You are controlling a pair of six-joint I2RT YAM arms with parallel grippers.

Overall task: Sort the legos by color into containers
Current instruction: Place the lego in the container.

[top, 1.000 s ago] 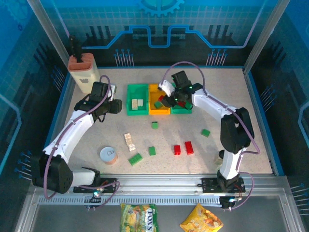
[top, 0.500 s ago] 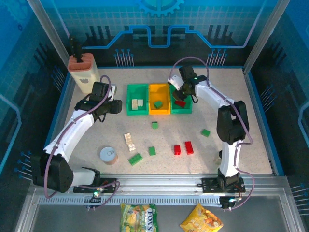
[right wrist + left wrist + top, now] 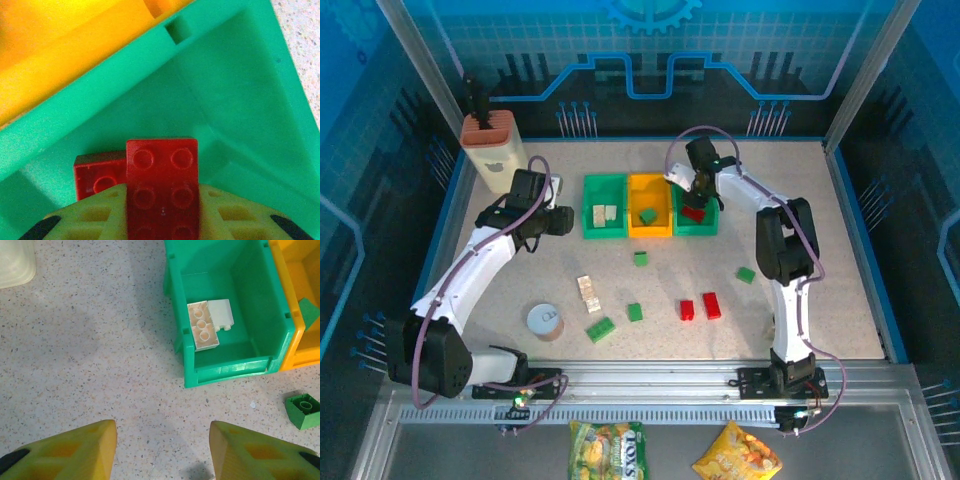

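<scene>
1. The right gripper (image 3: 698, 196) (image 3: 162, 212) hangs inside the right green tray (image 3: 696, 230) (image 3: 240, 90), the last in the row of three.
2. Its jaws pinch a red brick (image 3: 161, 175) by its two long sides, studs facing the wrist camera.
3. A second red brick (image 3: 97, 175) lies in the same tray, touching the held one on its left in the wrist view.
4. The left gripper (image 3: 563, 220) (image 3: 162, 440) hovers above the bare table (image 3: 90, 340), just beside the left green tray (image 3: 587, 208) (image 3: 227, 371). Its jaws are spread wide with nothing between them.
5. Two cream bricks (image 3: 605, 213) (image 3: 202, 330) lie side by side, touching, in the left green tray.
6. The orange tray (image 3: 650, 233) between the green ones holds one green brick (image 3: 647, 215) (image 3: 309, 312).
7. Loose on the table are:
   - a small green brick (image 3: 640, 258) (image 3: 302, 411) near the front of the orange tray
   - another green brick (image 3: 746, 274) out to the right
   - a green cube (image 3: 635, 312) and a long green brick (image 3: 601, 328) nearer the arm bases
   - a cream stack (image 3: 587, 289)
   - two red bricks (image 3: 699, 308) close together
8. A round can (image 3: 545, 321) stands beside the long green brick, and a knife block (image 3: 492, 150) stands in the far left corner.
</scene>
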